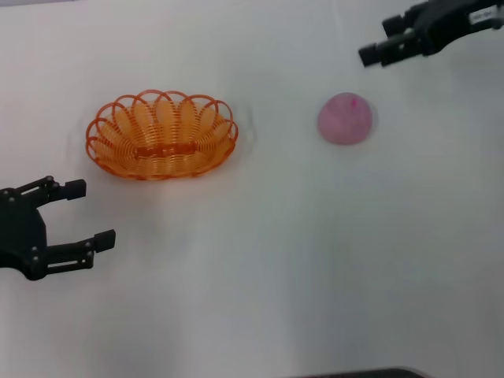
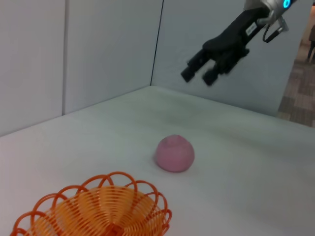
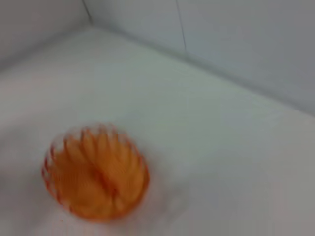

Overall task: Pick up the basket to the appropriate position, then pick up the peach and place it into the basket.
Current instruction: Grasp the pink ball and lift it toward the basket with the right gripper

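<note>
white tabletop (image 1: 260, 268) bounded by pale grey wall panels (image 2: 98, 49). the basket (image 1: 162, 135) rests empty and upright on the table; all positions below are given relative to it. the peach (image 1: 345, 118) lies on the table well apart from the basket, on the robot's right side, touching nothing. the left gripper (image 1: 85, 214) hangs near the basket's front-left edge, fingers spread wide, holding nothing and not touching the rim. the right gripper (image 1: 378, 49) hovers beyond the peach, farther still from the basket; its fingers are apart with nothing between them. judged progress: the peach is not in the basket and neither is gripped; whether the basket already sits where intended cannot be told. the right wrist view shows only the basket, blurred; the peach is out of that view, and the left arm is cut off at the head view's edge
</note>
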Controlling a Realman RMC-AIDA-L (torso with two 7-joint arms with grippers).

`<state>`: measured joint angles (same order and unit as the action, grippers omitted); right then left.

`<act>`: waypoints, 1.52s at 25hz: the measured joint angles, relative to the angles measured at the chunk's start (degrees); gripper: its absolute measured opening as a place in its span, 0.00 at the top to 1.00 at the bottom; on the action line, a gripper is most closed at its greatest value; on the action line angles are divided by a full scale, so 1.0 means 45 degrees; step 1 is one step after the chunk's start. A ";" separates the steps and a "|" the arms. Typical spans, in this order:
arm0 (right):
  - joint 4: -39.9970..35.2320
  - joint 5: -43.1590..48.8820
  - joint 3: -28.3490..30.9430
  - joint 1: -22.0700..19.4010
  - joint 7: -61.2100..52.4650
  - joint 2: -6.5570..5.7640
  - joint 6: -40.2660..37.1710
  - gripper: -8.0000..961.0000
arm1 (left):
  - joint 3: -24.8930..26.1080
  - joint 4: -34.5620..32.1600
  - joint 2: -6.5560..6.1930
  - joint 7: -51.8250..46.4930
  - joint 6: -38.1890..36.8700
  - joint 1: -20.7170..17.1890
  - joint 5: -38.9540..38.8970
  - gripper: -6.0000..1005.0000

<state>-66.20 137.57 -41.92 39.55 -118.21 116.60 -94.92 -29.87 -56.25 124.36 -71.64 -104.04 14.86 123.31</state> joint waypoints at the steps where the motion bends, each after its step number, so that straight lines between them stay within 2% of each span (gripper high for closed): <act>1: -0.0128 0.0702 -0.0209 0.0231 -0.0166 0.0064 -0.0094 0.17 | 0.0003 0.0000 -0.0001 -0.0012 -0.0020 0.0004 -0.0001 0.11; 4: 0.0004 0.2338 -0.0950 0.0792 -0.0404 0.0382 0.0141 0.17 | -0.0017 0.0000 0.0000 -0.0044 -0.0068 0.0012 -0.0037 0.11; 7: 0.0576 0.3316 -0.2213 0.0934 -0.0653 0.0634 0.1107 0.17 | -0.0032 0.0007 -0.0001 -0.0220 -0.0085 0.0059 -0.0049 0.11; 10: 0.1237 0.3530 -0.3381 0.0869 -0.1041 0.0669 0.2160 0.17 | -0.0042 0.0015 -0.0001 -0.0333 -0.0094 0.0124 -0.0008 0.11; 13: 0.1794 0.3536 -0.3927 0.0847 -0.1175 0.0671 0.2936 0.17 | -0.0049 0.0024 -0.0001 -0.0395 -0.0098 0.0167 -0.0011 0.11; 22: 0.2842 0.3437 -0.4084 0.0994 -0.1127 0.0679 0.4065 0.17 | -0.0078 0.0129 -0.0020 -0.0546 -0.0102 0.0272 -0.0009 0.11; 31: 0.2956 0.2894 -0.4675 0.0962 -0.0736 0.0715 0.4317 0.18 | -0.0081 0.0446 -0.0046 -0.0546 -0.0086 0.0334 0.0000 0.11; 36: 0.2955 0.2883 -0.4684 0.0985 -0.0724 0.0711 0.4314 0.39 | -0.0081 0.0448 -0.0045 -0.0546 -0.0094 0.0332 0.0000 0.11; 38: 0.2955 0.2884 -0.4687 0.0980 -0.0723 0.0710 0.4323 0.56 | -0.0080 0.0449 -0.0042 -0.0546 -0.0097 0.0331 0.0000 0.11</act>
<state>-52.90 150.54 -63.01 43.96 -121.46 119.79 -75.47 -30.23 -54.22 124.18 -74.10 -104.48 16.35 123.31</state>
